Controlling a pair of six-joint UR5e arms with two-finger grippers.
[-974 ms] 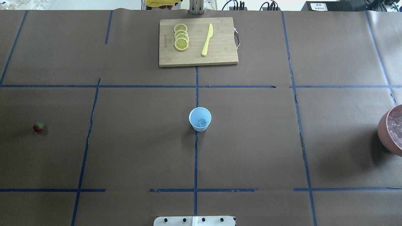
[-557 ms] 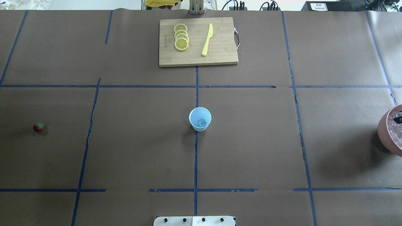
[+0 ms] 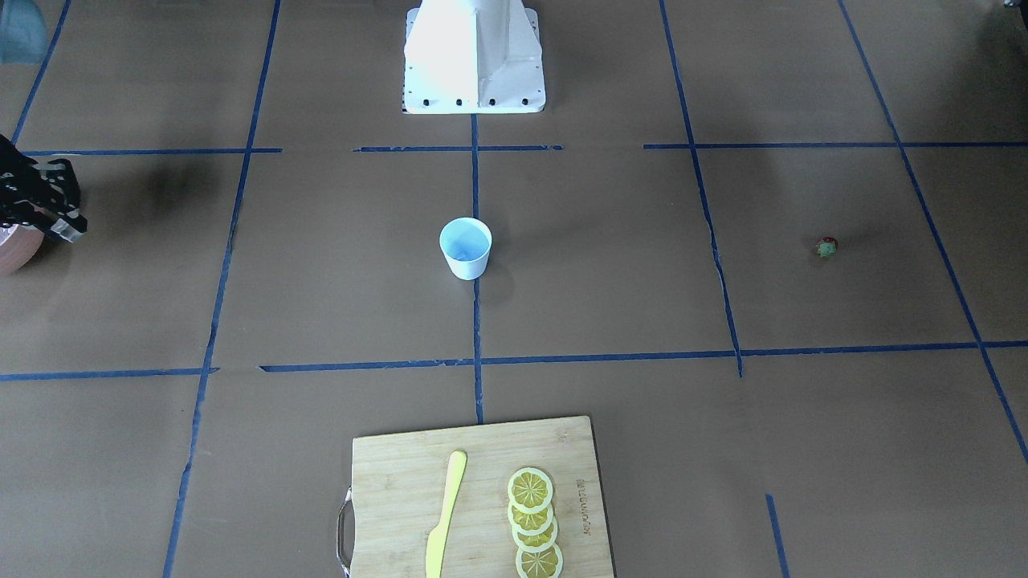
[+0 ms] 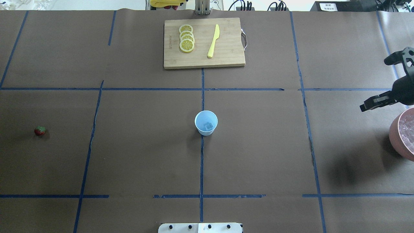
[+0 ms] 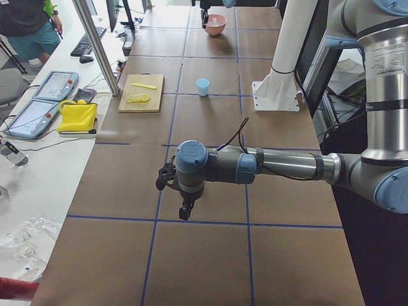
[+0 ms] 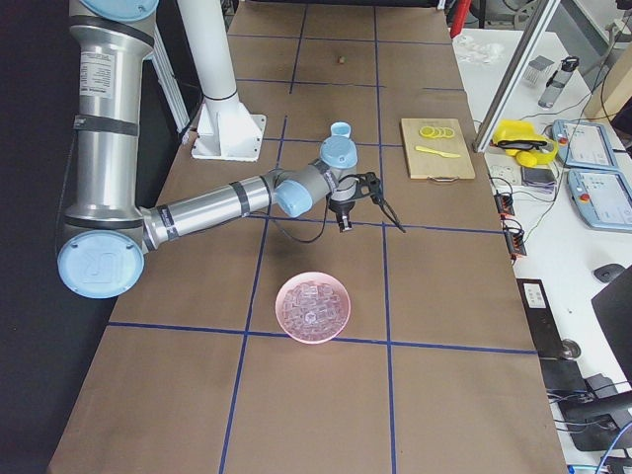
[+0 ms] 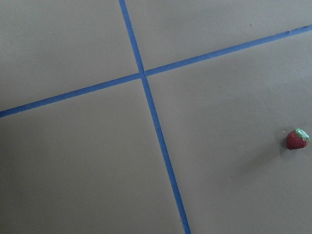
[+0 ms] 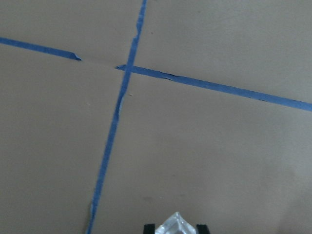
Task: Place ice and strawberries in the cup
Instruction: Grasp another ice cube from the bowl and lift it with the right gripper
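The white cup (image 4: 206,123) with a pale blue inside stands upright at the table's middle, and one ice cube (image 4: 207,126) lies in it. A single strawberry (image 4: 39,130) lies alone at the far left and also shows as the strawberry (image 7: 297,139) in the left wrist view. My right gripper (image 4: 367,106) hovers at the right edge, just beyond the bowl, shut on an ice cube (image 8: 175,223) that sits between its fingertips (image 8: 149,227). The left gripper (image 5: 183,211) hangs low over the table's left end. Its state cannot be told from that side view.
A terracotta-pink bowl (image 4: 395,137) holding several ice cubes (image 6: 313,304) sits at the right edge. At the far middle, a wooden cutting board (image 4: 226,48) carries lemon slices (image 4: 186,42) and a yellow knife (image 4: 213,41). Blue tape lines cross the brown table cover.
My right gripper has lifted out of the bowl and come into the overhead view, moving away from the bowl with an ice cube in it. Cup and strawberry have not moved.
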